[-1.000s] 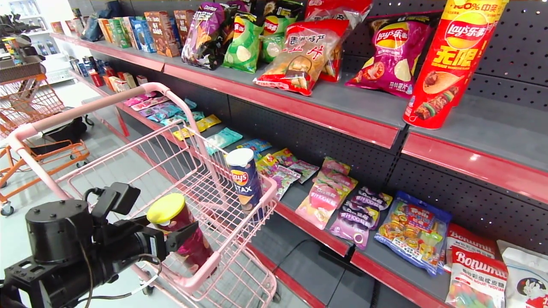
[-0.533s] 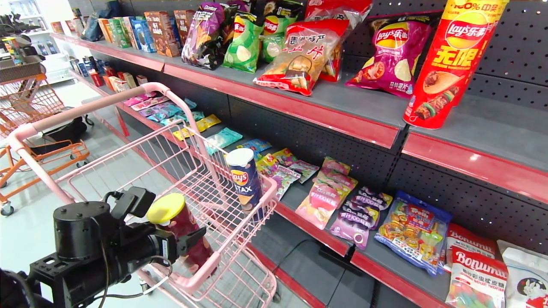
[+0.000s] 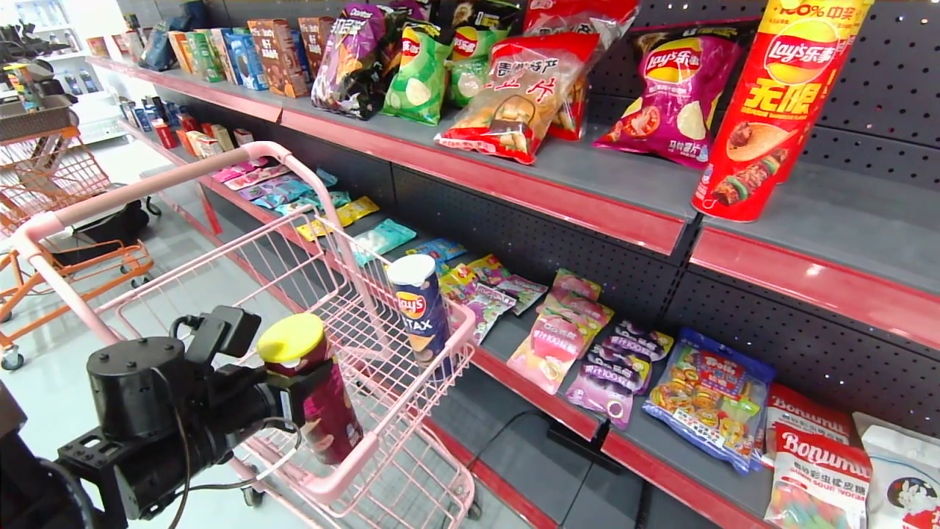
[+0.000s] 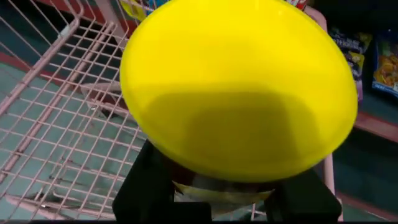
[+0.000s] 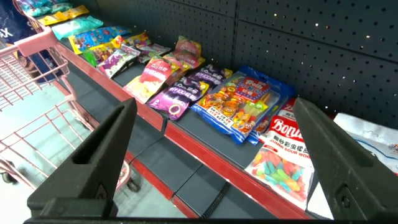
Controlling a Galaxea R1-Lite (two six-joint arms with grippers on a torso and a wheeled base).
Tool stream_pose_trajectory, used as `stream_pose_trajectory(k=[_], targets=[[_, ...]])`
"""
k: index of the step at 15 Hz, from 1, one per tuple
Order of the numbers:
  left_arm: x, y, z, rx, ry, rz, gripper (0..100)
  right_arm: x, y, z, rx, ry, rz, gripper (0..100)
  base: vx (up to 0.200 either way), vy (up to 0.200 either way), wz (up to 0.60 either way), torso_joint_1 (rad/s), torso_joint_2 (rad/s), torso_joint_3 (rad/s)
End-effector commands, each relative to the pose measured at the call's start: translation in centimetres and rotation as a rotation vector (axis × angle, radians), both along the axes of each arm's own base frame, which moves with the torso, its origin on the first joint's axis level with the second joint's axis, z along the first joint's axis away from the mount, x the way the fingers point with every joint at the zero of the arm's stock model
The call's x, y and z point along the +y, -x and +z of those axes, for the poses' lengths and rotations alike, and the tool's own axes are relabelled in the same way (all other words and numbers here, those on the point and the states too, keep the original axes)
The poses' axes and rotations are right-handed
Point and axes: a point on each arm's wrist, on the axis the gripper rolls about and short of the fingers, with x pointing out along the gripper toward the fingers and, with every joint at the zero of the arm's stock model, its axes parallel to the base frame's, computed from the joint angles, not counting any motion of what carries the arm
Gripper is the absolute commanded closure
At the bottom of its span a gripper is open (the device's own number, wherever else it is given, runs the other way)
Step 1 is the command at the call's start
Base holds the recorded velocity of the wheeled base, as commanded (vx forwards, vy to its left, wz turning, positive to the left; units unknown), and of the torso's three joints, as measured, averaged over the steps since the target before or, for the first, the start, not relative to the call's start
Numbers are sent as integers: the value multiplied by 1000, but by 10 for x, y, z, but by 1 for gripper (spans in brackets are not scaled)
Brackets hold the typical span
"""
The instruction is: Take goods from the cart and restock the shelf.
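My left gripper (image 3: 302, 386) is shut on a dark red chip can with a yellow lid (image 3: 316, 397), holding it upright just inside the pink cart's (image 3: 345, 463) near rim. In the left wrist view the yellow lid (image 4: 239, 87) is close to the camera, with black fingers (image 4: 144, 193) on both sides below it. A blue chip can (image 3: 420, 308) stands at the cart's far corner. My right gripper (image 5: 214, 109) is open and holds nothing, hanging above the lower shelf's candy bags (image 5: 239, 99).
A tall red chip can (image 3: 778, 110) stands on the upper shelf (image 3: 617, 184) beside chip bags (image 3: 672, 95), with bare shelf surface to its right. Candy packets (image 3: 565, 338) cover the lower shelf. An orange cart (image 3: 44, 176) stands at the far left.
My left gripper has closed on the yellow-lidded can, which has risen slightly and now stands straighter. The blue can and the cart have not moved.
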Motion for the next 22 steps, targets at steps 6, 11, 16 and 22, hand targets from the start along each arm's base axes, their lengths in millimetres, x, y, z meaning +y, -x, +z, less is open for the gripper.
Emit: stream_pose_trajectory(k=[6,11,16,22], targets=[[18,-21,109,-223,52,100,100,0,0,0,0,-1,3,0,0,0,0,0,0,0],[30,55,183,-203,42,99,100,0,0,0,0,0,3,0,0,0,0,0,0,0],[52,188,195,-207,-25,80,100,0,0,0,1,2,3,0,0,0,0,0,0,0],[64,259,139,-210,-82,72,100,0,0,0,0,2,0,0,0,0,0,45,-170,-121]])
